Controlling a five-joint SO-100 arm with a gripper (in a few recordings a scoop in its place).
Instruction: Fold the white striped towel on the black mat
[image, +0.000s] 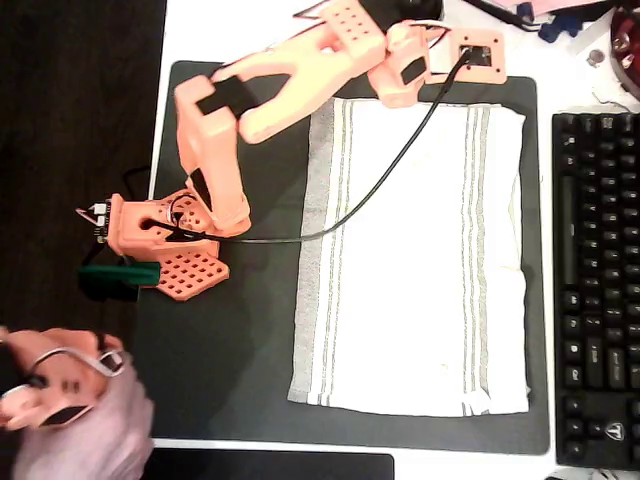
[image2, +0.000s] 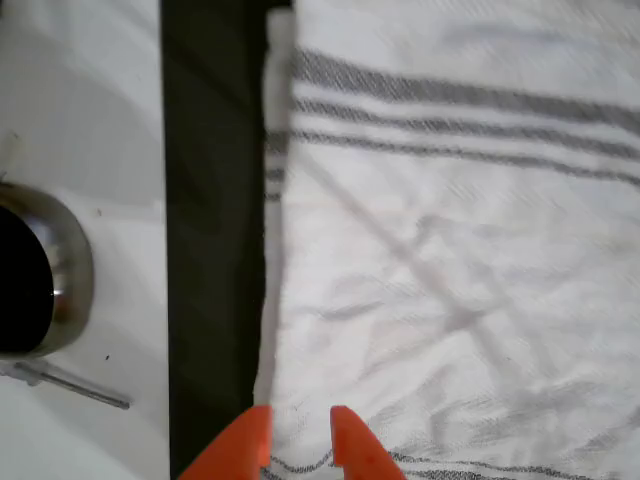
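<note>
The white striped towel (image: 420, 270) lies spread flat on the black mat (image: 250, 340), with thin grey stripes near its left and right edges in the overhead view. My orange gripper (image: 402, 92) hangs over the towel's far edge at the top of the mat. In the wrist view the two orange fingertips (image2: 258, 445) stand slightly apart at the bottom of the picture, and my gripper (image2: 300, 440) is open right above the towel (image2: 450, 280) beside its edge. Nothing is between the fingers. A strip of bare mat (image2: 215, 250) runs left of that edge.
A black keyboard (image: 595, 280) lies along the mat's right side. The arm's base (image: 160, 235) stands on the mat's left part, and its black cable (image: 390, 170) trails across the towel. A round metal object (image2: 45, 270) sits on the white table beyond the mat.
</note>
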